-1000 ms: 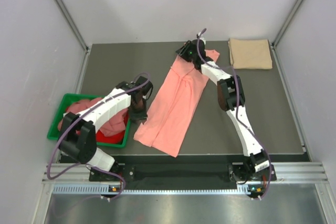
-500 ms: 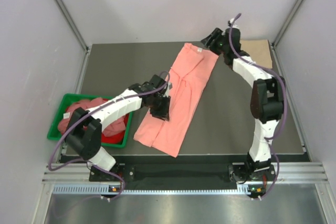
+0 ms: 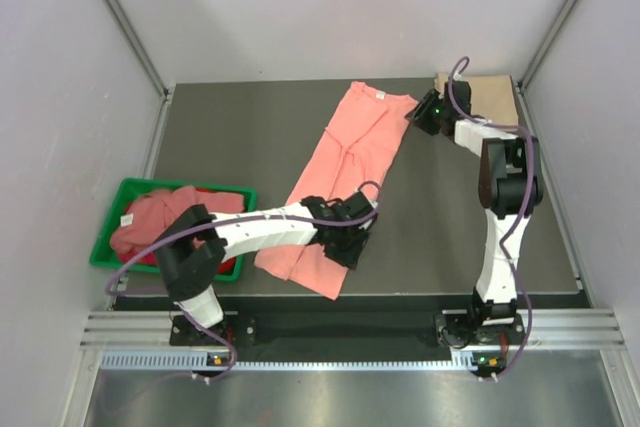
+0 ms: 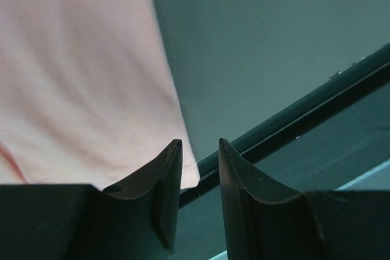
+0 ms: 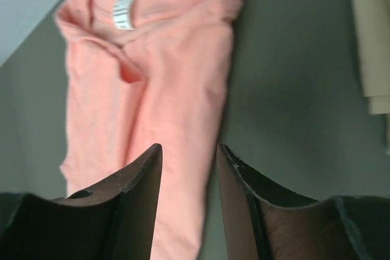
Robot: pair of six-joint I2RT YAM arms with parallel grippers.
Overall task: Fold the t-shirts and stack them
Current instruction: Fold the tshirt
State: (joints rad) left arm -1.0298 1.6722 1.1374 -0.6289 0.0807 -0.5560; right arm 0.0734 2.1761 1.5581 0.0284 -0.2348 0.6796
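A salmon-pink t-shirt [image 3: 345, 172] lies folded lengthwise, slanting from the back middle to the front of the table, with its white label [image 5: 125, 9] at the collar. My left gripper [image 3: 352, 244] is open and empty, low over the shirt's lower right edge; the hem corner [image 4: 109, 89] lies beside its left finger. My right gripper [image 3: 420, 117] is open and empty, just right of the shirt's upper right sleeve, over the cloth's edge [image 5: 177, 101]. A folded tan-beige t-shirt [image 3: 490, 102] lies at the back right and shows at the right edge of the right wrist view [image 5: 373, 41].
A green bin [image 3: 235, 192] at the left front holds crumpled pink and red shirts [image 3: 150, 219]. The table's front edge [image 4: 292, 120] runs close past my left gripper. Metal frame posts stand at both back corners.
My left gripper swept from the shirt's left side across it to its lower right edge. My right gripper left the collar and swung right, then down beside the sleeve. The shirt's top lies spread wider.
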